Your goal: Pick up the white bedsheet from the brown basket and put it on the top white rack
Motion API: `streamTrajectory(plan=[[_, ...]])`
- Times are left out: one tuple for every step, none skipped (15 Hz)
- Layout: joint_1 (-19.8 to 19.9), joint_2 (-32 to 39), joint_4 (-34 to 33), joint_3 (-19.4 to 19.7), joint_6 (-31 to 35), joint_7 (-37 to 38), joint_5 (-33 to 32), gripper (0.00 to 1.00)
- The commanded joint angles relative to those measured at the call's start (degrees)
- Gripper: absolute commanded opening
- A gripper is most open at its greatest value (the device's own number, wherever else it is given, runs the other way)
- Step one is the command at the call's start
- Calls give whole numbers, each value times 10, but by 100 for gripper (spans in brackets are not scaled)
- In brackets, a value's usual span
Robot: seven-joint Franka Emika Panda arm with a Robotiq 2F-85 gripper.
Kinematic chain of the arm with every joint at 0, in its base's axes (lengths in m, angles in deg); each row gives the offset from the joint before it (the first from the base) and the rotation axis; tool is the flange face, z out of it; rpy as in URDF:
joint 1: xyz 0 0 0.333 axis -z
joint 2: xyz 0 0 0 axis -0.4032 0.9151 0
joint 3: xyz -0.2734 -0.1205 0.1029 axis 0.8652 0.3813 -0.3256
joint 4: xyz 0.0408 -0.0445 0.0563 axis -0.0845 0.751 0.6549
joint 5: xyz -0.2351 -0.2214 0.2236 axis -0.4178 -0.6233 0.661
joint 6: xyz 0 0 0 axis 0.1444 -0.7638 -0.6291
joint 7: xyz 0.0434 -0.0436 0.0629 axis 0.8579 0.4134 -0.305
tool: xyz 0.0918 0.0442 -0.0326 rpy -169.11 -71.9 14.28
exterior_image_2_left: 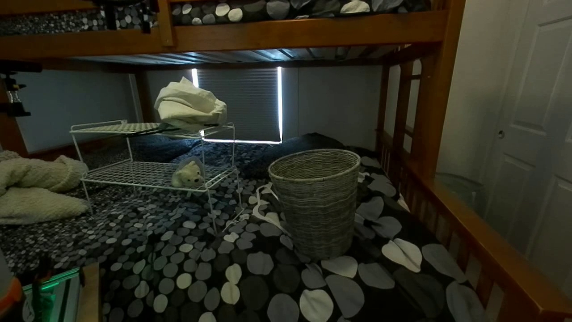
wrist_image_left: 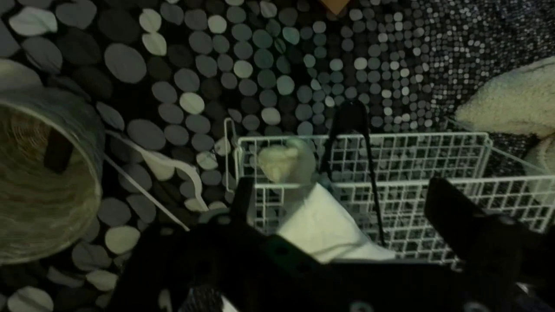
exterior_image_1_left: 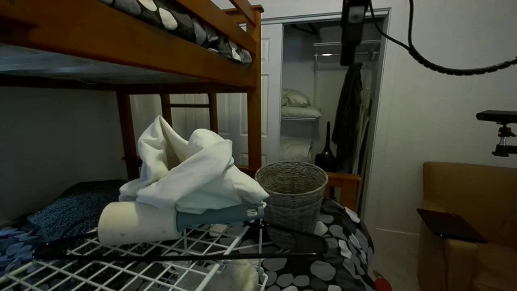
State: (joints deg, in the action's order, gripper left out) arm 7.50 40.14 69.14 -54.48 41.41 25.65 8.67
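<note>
The white bedsheet [exterior_image_1_left: 194, 169] lies in a crumpled heap on the top of the white wire rack [exterior_image_2_left: 103, 129]. It also shows in an exterior view [exterior_image_2_left: 190, 105] and, partly hidden by the gripper body, in the wrist view [wrist_image_left: 323, 221]. The woven brown-grey basket [exterior_image_1_left: 293, 202] stands upright on the bed beside the rack [exterior_image_2_left: 315, 205]; no sheet shows inside it in the wrist view [wrist_image_left: 47, 208]. My gripper [wrist_image_left: 342, 186] is open, its fingers wide apart with nothing between them. It hangs high above, apart from the sheet, in both exterior views [exterior_image_1_left: 349, 60] [exterior_image_2_left: 128, 27].
A black hanger [exterior_image_1_left: 194, 256] and a white-and-blue roll [exterior_image_1_left: 139, 222] lie on the rack top. A plush bear [exterior_image_2_left: 190, 174] sits on the lower shelf. The bunk's wooden rail [exterior_image_2_left: 308, 36] runs overhead. A cream fleece [exterior_image_2_left: 42, 188] lies beside the rack.
</note>
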Motion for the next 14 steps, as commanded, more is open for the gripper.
streamTrajectory(plan=[[30,-78,142,8,15,31,-22,100],[37,-92,176,10,28,35,-24,100],[43,-100,210,12,40,32,-36,100],[47,-110,243,13,61,25,-53,100],[51,-115,277,13,86,16,-78,100],[54,-122,312,15,113,19,-92,100],[56,-122,342,17,141,14,-118,100],[59,-124,368,16,168,17,-143,100],[62,-121,394,16,196,17,-169,100],[63,-119,418,18,226,16,-193,100],[51,-92,362,22,183,24,-161,100],[53,-92,385,23,205,24,-177,100],[54,-92,398,24,216,24,-184,100],[54,-92,402,24,219,24,-187,100]])
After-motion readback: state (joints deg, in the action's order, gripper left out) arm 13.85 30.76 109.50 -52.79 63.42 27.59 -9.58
